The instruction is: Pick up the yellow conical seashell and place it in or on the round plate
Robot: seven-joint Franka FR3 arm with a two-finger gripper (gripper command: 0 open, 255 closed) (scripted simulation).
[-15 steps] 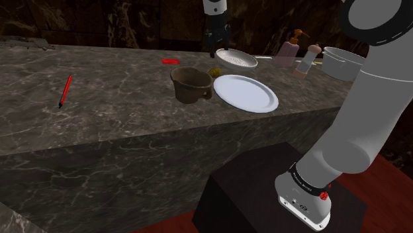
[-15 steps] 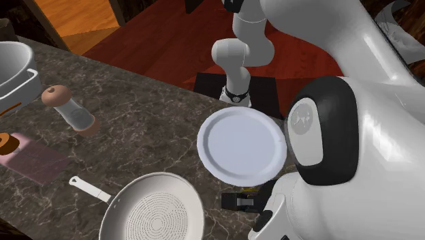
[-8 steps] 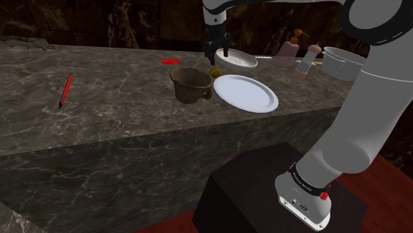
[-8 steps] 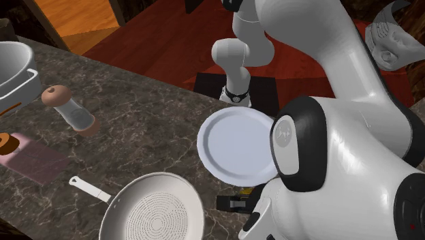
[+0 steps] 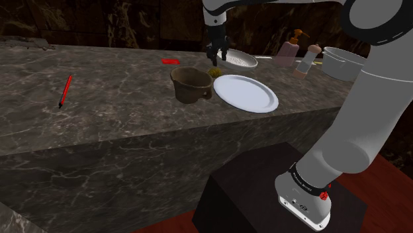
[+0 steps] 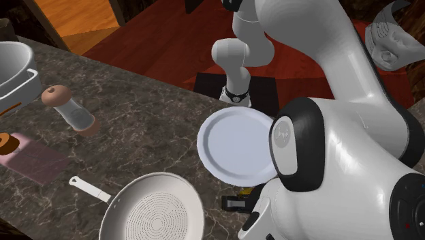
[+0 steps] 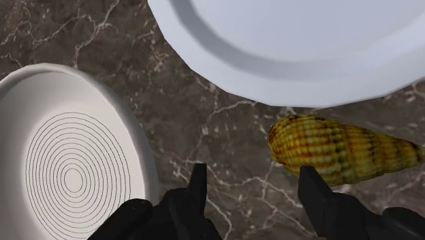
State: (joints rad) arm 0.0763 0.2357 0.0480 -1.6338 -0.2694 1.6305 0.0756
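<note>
Pincer (image 7: 252, 178) stands wide and empty above the desk (image 7: 211, 129). The yellow conical shell (image 7: 340, 150) lies beside the round plate (image 7: 286, 75), mostly outside the gap, beyond the finger farther from the white strainer (image 7: 75, 170). Its long axis roughly parallels the finger-to-finger line.

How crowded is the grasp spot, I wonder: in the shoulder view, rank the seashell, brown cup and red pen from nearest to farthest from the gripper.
1. Yellow-brown seashell, on the counter close beneath the gripper.
2. Brown cup, toward the counter's front edge, beside the white plate.
3. Red pen, far off toward the view's left.
</note>
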